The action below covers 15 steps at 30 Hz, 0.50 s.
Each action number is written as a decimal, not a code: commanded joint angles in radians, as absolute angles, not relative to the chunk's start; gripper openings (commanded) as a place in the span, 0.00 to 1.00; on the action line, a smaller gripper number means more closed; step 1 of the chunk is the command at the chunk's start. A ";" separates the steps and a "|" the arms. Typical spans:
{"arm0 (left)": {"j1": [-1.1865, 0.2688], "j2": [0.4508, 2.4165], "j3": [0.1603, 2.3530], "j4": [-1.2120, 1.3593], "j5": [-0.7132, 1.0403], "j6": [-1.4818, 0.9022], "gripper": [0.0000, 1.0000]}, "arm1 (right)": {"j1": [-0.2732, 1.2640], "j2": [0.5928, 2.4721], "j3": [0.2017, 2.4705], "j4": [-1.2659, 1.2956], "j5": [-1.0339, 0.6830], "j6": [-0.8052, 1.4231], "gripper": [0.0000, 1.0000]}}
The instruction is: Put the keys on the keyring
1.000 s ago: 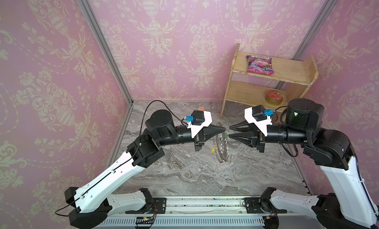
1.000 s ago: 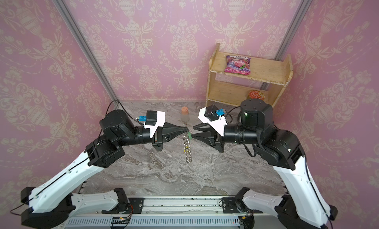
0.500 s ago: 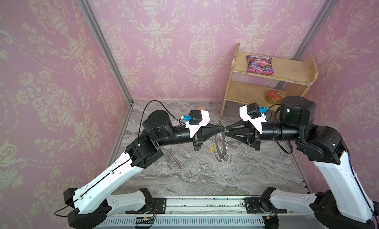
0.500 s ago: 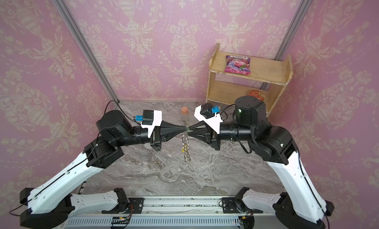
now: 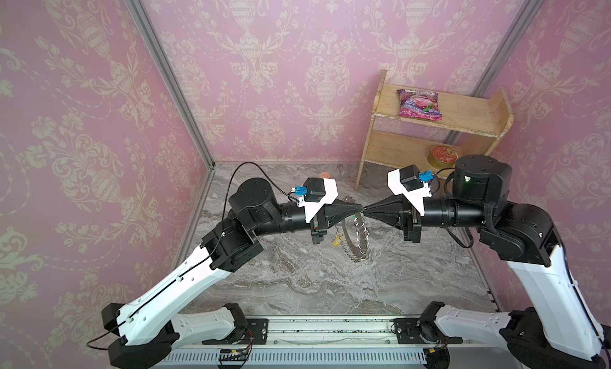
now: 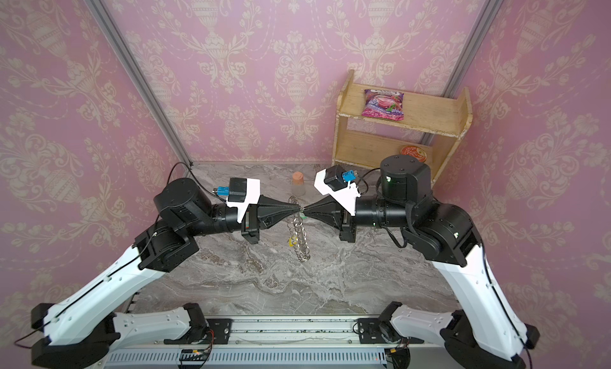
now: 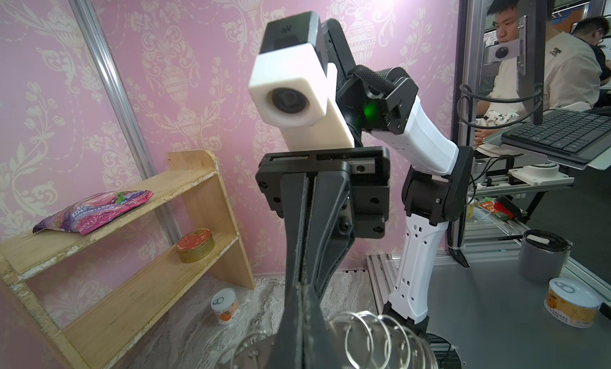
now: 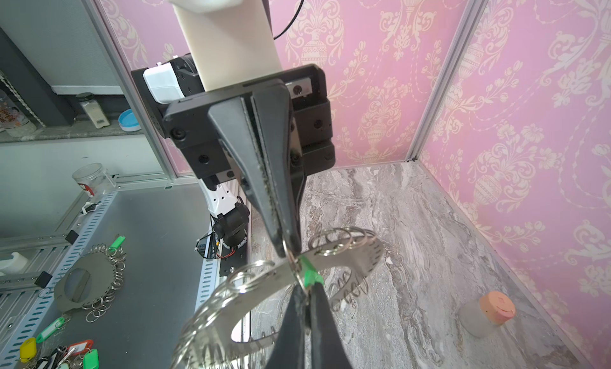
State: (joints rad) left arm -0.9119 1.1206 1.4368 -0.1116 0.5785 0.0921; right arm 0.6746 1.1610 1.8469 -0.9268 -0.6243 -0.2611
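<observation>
both arms level over mid-table, tips meeting nose to nose. left gripper [image 5: 359, 208] is pressed together on one wire ring [image 8: 291, 256] at the rim of the keyring [image 5: 355, 241]. the disc hangs below the tips, edge-on in both top views; whether its lower rim rests on the table [image 5: 330, 284] or clears it, cannot tell. right gripper [image 5: 365, 211] pinches the wire ring, the green key [image 8: 309, 272] hanging free past the fingers. key sits just below the held ring, touching it in the right wrist view. it hangs below the tips, not along the right fingers. loop threaded or not: cannot tell. judgement: the right arm makes the next move, opening its gripper. yellow key [image 5: 336, 241] seems to hang at the disc's left face.
</observation>
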 commanded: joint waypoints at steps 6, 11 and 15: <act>-0.907 1.080 1.407 0.020 0.542 0.084 0.00 | 0.673 1.155 1.862 -0.932 -0.640 -0.273 0.00; -0.900 1.074 1.377 0.120 0.535 0.054 0.00 | 0.672 1.158 1.840 -0.927 -0.656 -0.266 0.00; -0.893 1.066 1.340 0.220 0.516 0.030 0.00 | 0.672 1.154 1.814 -0.909 -0.669 -0.254 0.00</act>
State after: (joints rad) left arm -0.9092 1.0950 1.3499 0.0414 0.5678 0.0711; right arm 0.6743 1.1595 1.8393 -0.9016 -0.6331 -0.2604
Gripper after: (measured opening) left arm 0.044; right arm 0.060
